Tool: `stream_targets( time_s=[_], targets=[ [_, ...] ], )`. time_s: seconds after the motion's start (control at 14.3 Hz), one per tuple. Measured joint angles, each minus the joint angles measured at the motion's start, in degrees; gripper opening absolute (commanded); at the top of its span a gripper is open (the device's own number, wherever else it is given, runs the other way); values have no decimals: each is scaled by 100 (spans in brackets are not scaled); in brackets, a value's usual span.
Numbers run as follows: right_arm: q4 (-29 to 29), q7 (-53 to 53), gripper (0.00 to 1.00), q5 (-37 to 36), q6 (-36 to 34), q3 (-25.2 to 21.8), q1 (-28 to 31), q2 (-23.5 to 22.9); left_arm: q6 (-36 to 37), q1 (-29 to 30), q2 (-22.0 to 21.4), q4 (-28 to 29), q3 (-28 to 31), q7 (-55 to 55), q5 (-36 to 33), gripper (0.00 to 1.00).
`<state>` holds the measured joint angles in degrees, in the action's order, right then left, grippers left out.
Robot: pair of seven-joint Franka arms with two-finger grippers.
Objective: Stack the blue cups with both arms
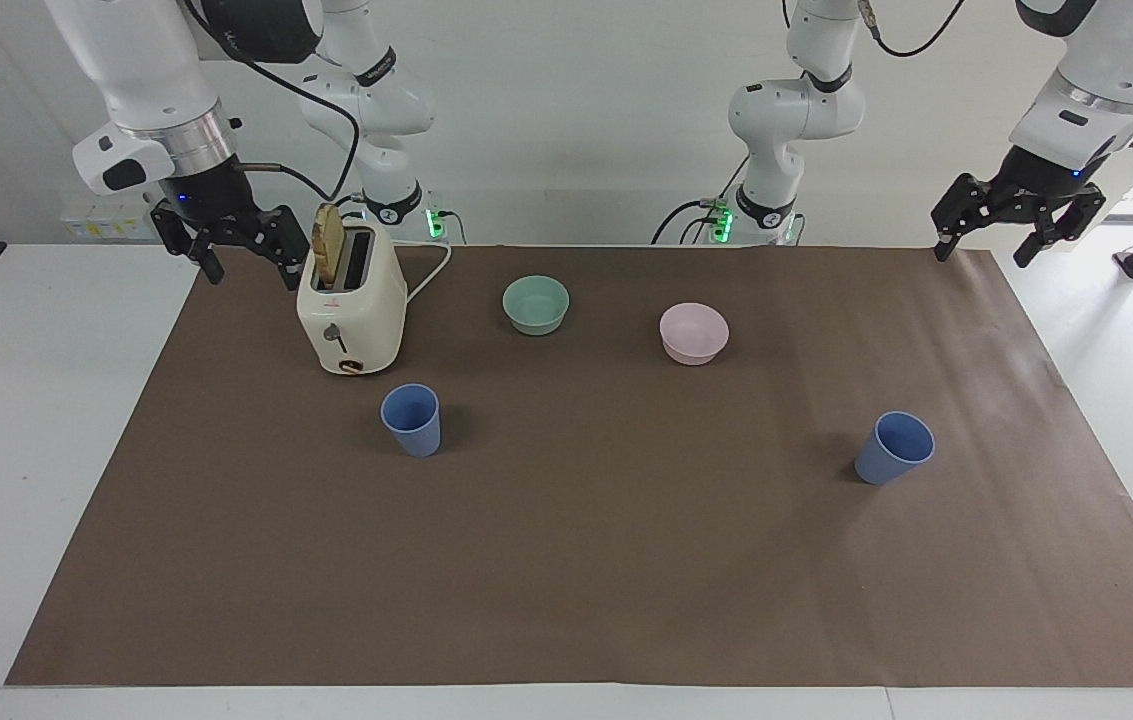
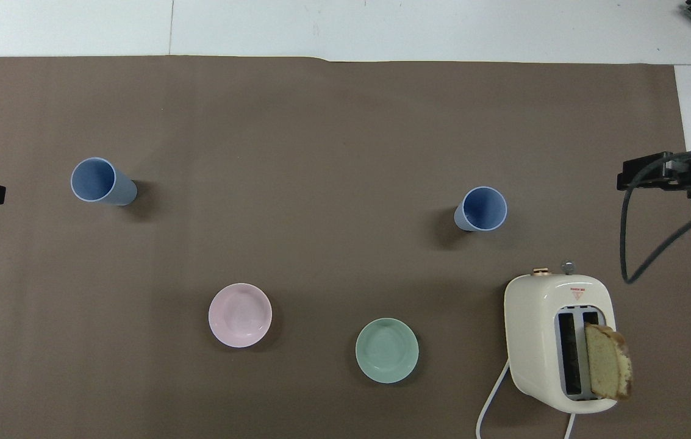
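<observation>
Both claws open and raised, neither blue cup touched yet.

The left claw (image 1: 1019,222) hangs open over the brown mat's corner at the left arm's end of the desk (image 1: 46,400); the right claw (image 1: 234,245) hangs open beside the cream toaster (image 1: 351,305). One matte blue tapered plastic cup (image 1: 894,447) stands upright toward the left arm's end, its twin (image 1: 411,420) in front of the toaster. Each arm would best descend straight over its nearer cup, clamp one wall near the rim, then lift clear before nesting.

Brown mat (image 1: 576,560) covers the white table (image 1: 26,420).
</observation>
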<state>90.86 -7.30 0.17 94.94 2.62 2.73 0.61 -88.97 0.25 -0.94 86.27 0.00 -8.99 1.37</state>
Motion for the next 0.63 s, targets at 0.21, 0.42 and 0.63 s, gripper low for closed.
stream_targets(
  time_s=[0.21,0.42,0.63],
  targets=[
    [0,0,100,0,-3,0,0,0,-199,74,41,131,3,-136,1,100],
    [0,0,100,0,-3,0,0,0,-596,104,66,392,7,-180,1,100],
    [0,0,100,0,-3,0,0,0,-943,176,187,629,7,-236,2,100]
  ],
)
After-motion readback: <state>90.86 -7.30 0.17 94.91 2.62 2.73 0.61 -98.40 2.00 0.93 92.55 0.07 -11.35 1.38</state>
